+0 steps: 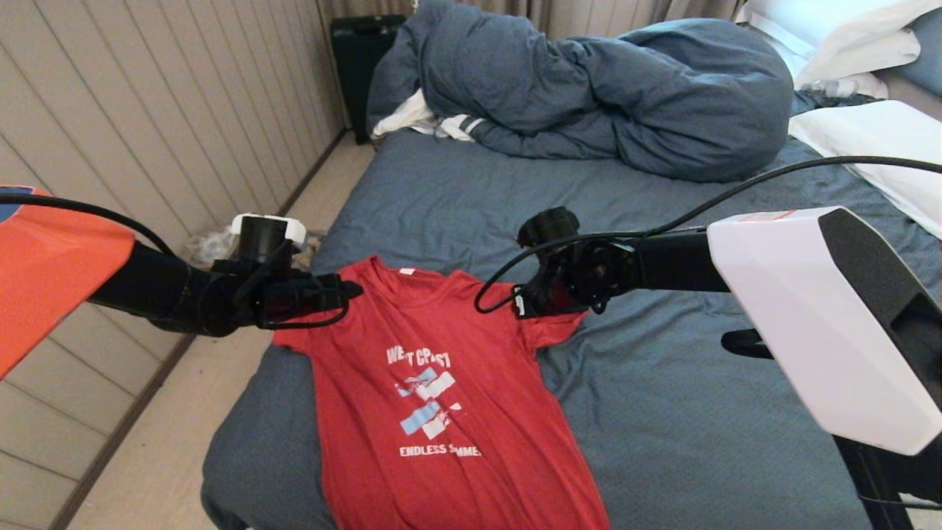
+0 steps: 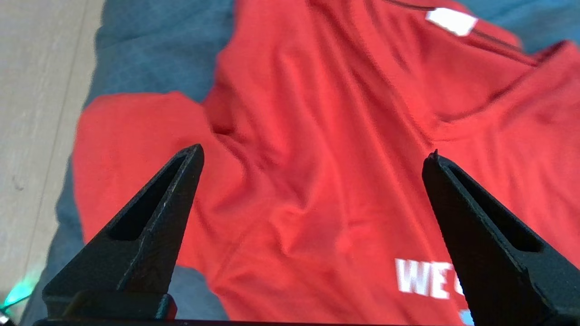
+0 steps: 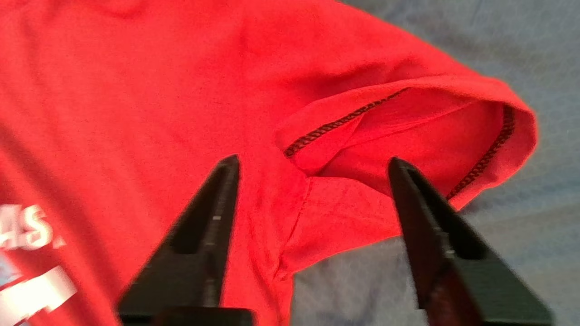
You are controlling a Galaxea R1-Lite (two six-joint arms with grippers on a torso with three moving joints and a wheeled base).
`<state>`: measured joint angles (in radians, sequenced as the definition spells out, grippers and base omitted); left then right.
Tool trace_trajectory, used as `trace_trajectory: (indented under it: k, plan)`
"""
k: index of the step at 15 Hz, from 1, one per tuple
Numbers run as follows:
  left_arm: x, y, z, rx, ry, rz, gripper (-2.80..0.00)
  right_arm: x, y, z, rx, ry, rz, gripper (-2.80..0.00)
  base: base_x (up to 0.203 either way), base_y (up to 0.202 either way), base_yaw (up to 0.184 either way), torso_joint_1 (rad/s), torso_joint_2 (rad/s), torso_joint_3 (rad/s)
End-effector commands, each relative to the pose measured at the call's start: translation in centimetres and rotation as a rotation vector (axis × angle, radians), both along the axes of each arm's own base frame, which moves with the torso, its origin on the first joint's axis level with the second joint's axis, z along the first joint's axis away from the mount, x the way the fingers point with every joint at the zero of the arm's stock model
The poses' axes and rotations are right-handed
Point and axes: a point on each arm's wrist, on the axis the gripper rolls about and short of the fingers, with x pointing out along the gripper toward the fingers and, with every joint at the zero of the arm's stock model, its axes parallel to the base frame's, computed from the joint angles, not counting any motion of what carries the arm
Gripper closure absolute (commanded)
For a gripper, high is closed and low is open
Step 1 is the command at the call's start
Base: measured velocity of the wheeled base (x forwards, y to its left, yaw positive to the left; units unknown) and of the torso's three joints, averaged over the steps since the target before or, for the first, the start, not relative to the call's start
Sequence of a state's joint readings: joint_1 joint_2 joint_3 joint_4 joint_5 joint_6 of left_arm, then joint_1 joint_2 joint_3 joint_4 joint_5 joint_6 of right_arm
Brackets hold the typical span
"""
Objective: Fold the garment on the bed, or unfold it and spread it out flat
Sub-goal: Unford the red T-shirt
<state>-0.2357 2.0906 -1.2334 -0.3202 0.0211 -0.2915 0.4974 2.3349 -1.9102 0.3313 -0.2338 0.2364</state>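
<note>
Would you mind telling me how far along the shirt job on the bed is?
Done: the T-shirt lies print-up, mostly spread on the bed. In hand: nothing; the left gripper and right gripper hover open over its shoulders. Left: the sleeve hem is turned over, and wrinkles near the collar want smoothing.

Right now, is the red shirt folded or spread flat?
Spread out, print side up: the T-shirt lies open on the bed, both sleeves out. The right sleeve's hem is curled over, so not fully flat.
</note>
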Motion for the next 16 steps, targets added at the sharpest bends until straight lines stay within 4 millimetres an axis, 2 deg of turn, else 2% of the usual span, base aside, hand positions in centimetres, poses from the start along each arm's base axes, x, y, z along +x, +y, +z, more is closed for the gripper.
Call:
trace_trajectory:
  k: [1,5,6,12,16]
  plan:
    - [0.1,-0.1,-0.4,0.000,0.006,0.000,-2.80,0.2,0.4,-1.0,-0.005,0.016,0.002,-2.80,0.000,0.000,0.000,0.000,0.00,0.000]
    - [0.3,-0.4,-1.0,0.004,0.019,-0.007,-2.80,1.3,0.6,-2.6,-0.014,0.024,-0.005,-2.80,0.000,0.000,0.000,0.000,0.00,0.000]
    - [0.4,-0.5,-1.0,0.003,0.019,-0.008,-2.80,1.4,0.5,-2.7,-0.015,0.025,-0.007,0.00,0.000,0.000,0.000,0.000,0.00,0.000]
    - [0.6,-0.6,-1.7,0.007,0.030,-0.009,-2.80,1.6,0.4,-3.6,-0.027,0.042,-0.012,0.00,0.000,0.000,0.000,0.000,0.00,0.000]
    - [0.7,-0.6,-1.7,0.007,0.027,-0.007,-2.80,1.6,0.0,-3.0,-0.023,0.034,-0.022,0.00,0.000,0.000,0.000,0.000,0.00,0.000]
